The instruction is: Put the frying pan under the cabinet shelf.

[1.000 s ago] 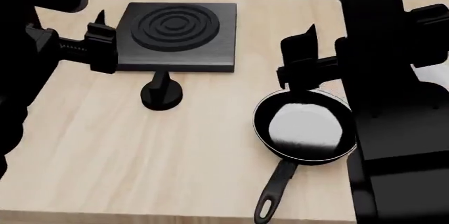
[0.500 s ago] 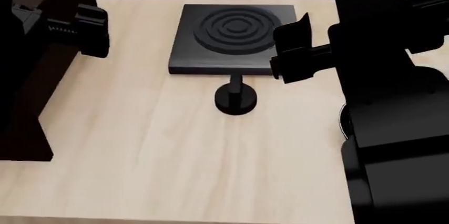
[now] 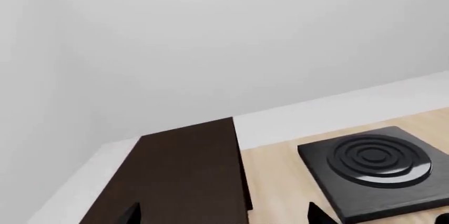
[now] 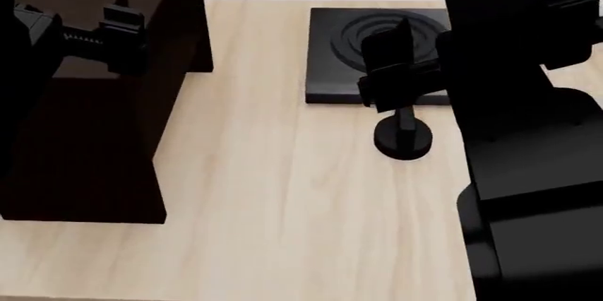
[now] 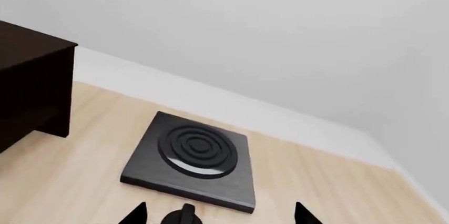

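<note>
The dark brown wood-grain cabinet (image 4: pixel 104 131) stands at the left of the pale wooden desk (image 4: pixel 282 209). The square black burner plate with concentric rings (image 4: pixel 377 54) and small black round knob (image 4: pixel 403 137) sit far right. No frying pan shows in any view. Left hand (image 4: pixel 90 36) and right hand (image 4: pixel 400 68) both hover spread, holding nothing; the right arm hides the desk's right side.

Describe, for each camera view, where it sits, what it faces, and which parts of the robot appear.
Head view: above, looking down at the table; both arms and hands show.
Left wrist view: faces the cabinet shelf and burner plate; fingertips show.
Right wrist view: faces the burner plate, knob; fingertips show.
All three share the burner plate.
</note>
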